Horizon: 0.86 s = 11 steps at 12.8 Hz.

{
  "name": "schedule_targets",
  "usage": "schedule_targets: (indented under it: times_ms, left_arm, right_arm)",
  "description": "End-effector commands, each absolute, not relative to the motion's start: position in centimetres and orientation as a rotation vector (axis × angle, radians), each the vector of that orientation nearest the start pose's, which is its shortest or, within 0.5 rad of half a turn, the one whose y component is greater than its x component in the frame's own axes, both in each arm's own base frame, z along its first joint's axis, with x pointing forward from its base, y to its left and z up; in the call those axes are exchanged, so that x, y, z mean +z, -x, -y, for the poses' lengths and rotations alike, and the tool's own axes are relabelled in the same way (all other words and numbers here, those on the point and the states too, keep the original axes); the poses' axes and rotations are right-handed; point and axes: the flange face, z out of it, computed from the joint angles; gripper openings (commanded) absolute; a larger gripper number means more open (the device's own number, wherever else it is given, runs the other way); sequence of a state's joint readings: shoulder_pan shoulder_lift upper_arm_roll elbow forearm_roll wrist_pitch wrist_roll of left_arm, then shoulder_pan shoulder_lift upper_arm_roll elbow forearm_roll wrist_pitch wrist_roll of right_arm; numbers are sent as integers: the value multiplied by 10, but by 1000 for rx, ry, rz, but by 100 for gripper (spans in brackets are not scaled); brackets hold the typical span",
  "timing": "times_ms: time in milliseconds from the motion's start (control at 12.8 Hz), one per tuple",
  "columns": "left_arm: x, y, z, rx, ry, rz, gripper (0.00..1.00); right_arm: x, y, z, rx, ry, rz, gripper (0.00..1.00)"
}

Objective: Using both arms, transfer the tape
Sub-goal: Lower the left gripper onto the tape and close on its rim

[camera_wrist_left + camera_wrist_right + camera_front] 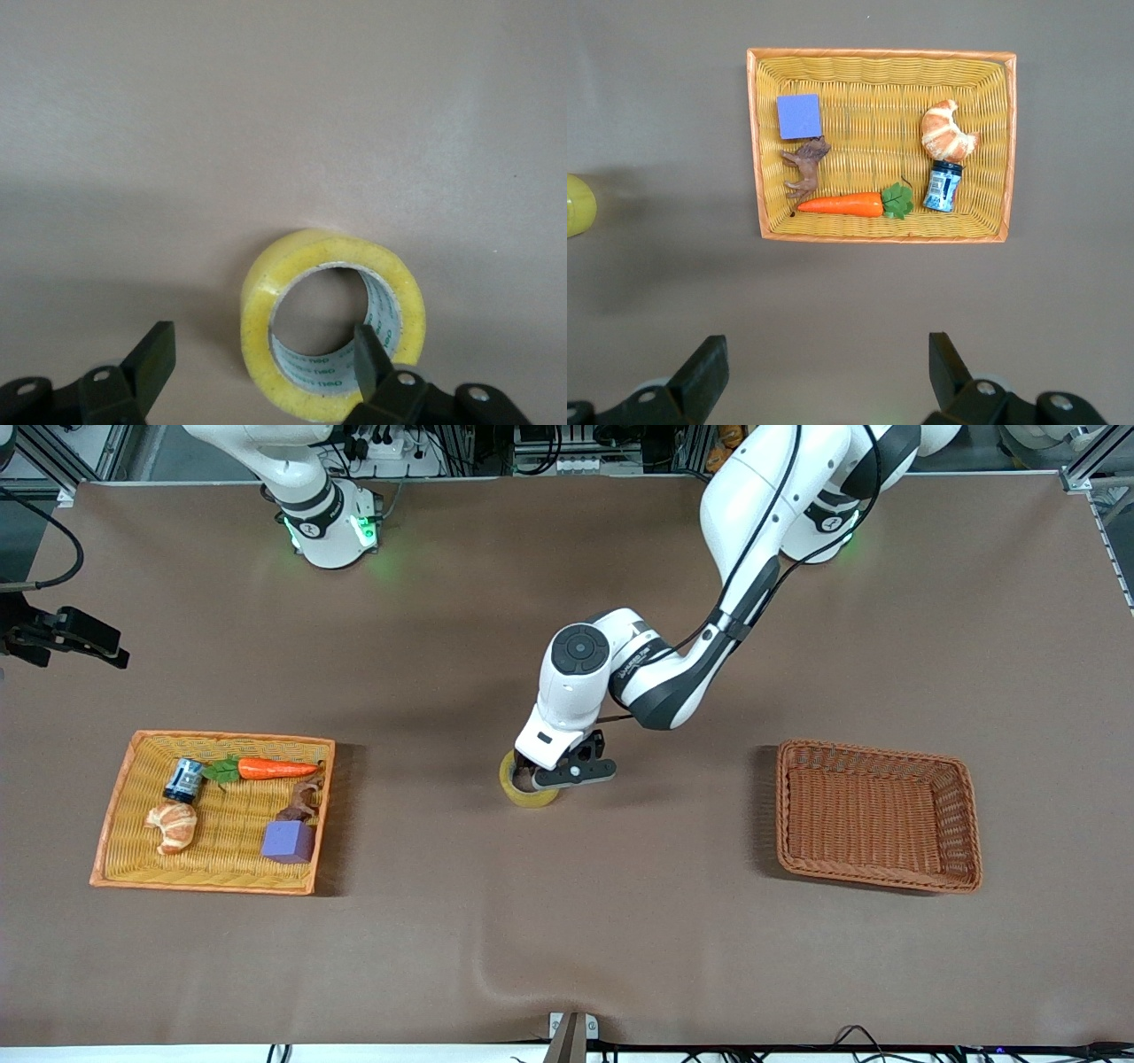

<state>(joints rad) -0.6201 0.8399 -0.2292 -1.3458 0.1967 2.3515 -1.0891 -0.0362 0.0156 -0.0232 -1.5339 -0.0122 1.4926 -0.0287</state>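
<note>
The tape (530, 792), a translucent yellow ring, lies on the brown table near its middle. My left gripper (537, 776) is above the tape and open. In the left wrist view the tape (266, 310) has its wall between the fingers of my left gripper (263, 359). One finger (372, 356) is above the ring's hole and the other (155, 359) is outside, apart from the roll. My right gripper (824, 367) is open and empty, high over the table, looking down at the yellow basket (992, 142). The tape's edge (578, 205) shows in that view too. The right arm's base (323, 522) and gripper show in the front view.
A yellow wicker basket (120, 815) toward the right arm's end holds a carrot (276, 768), a croissant (173, 825), a small jar (183, 779), a purple cube (288, 841) and a brown toy figure (301, 802). A brown wicker basket (877, 815) stands toward the left arm's end.
</note>
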Motion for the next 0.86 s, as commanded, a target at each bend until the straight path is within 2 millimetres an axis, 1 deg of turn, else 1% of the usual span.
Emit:
schedule_targets:
  times_ms: [0, 78, 235, 392, 471, 549, 627, 706, 784]
  left_arm:
    - [229, -527, 550, -187, 3273, 390, 78]
    - [224, -527, 548, -174, 3267, 417, 68]
    - [203, -521, 550, -145, 3248, 422, 54]
    - [201, -523, 550, -165, 3261, 397, 14]
    - [200, -523, 549, -166, 3261, 388, 0]
    - [196, -522, 550, -179, 3255, 357, 0]
    - [204, -527, 546, -233, 3244, 322, 0]
    - [223, -533, 544, -282, 3250, 318, 0]
    - [237, -542, 535, -299, 3243, 343, 0]
  right_arm:
    - [634, -545, 36, 79, 3138, -41, 100]
    - [633, -545, 34, 81, 3132, -38, 100]
    - [634, -544, 29, 81, 3133, -21, 100]
    - [630, -544, 27, 100, 3132, -19, 100]
    - [628, -545, 26, 105, 3132, -14, 100]
    - [628, -545, 23, 101, 3133, -7, 100]
    - [630, -544, 19, 103, 3133, -2, 100]
    - [627, -545, 19, 115, 3133, -14, 100]
    - [625, -545, 19, 120, 3131, -16, 100]
